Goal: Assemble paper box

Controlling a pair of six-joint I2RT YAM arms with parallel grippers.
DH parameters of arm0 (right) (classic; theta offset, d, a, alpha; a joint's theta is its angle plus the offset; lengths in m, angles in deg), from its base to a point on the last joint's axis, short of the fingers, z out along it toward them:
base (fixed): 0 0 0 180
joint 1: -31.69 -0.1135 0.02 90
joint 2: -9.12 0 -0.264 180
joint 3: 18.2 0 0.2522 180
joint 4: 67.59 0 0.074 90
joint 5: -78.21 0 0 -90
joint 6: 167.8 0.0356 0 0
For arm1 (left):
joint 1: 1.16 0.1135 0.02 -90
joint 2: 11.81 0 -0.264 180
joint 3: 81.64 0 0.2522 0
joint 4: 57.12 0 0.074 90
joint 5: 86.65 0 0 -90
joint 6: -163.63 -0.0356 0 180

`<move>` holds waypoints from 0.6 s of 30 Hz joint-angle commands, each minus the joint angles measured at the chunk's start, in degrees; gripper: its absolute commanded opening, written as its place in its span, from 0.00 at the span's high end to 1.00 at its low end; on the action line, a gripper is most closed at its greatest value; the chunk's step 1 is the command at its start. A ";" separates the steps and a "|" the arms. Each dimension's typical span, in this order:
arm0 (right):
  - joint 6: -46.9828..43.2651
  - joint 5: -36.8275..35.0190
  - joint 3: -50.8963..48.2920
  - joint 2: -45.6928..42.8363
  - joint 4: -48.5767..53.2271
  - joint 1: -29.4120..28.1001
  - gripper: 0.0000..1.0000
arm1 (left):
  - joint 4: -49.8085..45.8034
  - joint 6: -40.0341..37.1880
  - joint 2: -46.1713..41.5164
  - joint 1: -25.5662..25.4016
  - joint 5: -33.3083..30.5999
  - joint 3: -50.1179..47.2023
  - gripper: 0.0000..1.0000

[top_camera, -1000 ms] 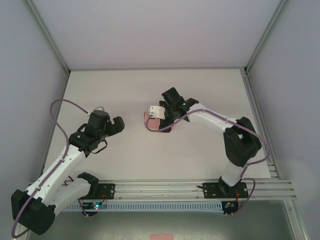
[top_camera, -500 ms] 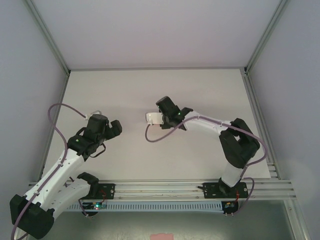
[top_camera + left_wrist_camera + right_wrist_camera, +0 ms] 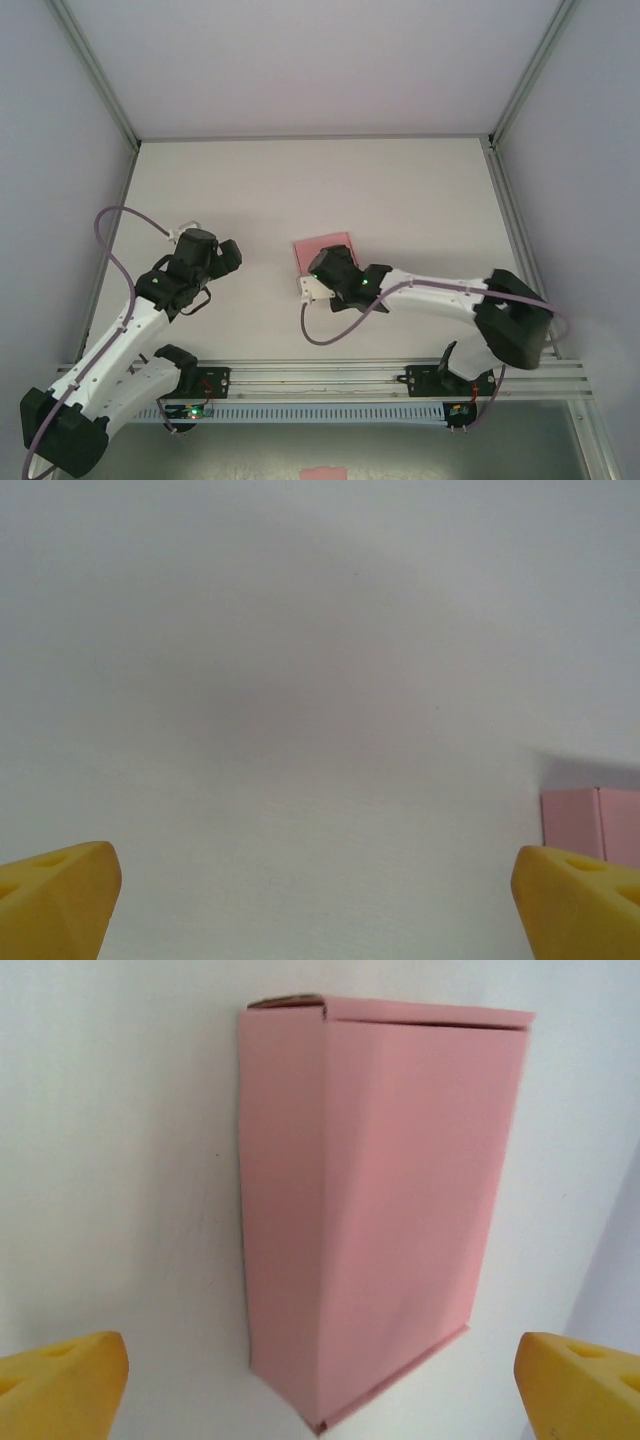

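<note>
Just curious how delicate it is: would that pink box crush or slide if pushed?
Probably light and easily dented: the paper box looks like thin folded card, with a small gap at one corner. Lying low on its broad face on the smooth table, it would likely slide rather than tip.

Paper box [image 3: 380, 1210] – plain pink; fingertips [image 3: 60, 1385] yellow; table [image 3: 420, 200] white; arms [image 3: 110, 345] white w/ blk joints.

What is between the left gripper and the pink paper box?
Just bare white table. The top external view shows an open stretch from the left gripper to the pink paper box, and the left wrist view agrees.
</note>
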 commanded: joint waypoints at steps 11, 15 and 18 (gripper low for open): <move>47.79 11.19 -18.79 -28.15 -32.54 44.79 0.02 | 29.18 -19.81 5.48 1.88 -21.48 -3.83 0.00; 49.24 6.75 -31.11 -29.15 -52.06 50.37 0.02 | 52.60 -30.99 10.55 5.67 -16.28 -11.75 0.00; 50.95 11.30 -32.99 -24.55 -56.72 52.43 0.02 | 61.97 -32.61 19.46 9.89 -15.06 -14.06 0.00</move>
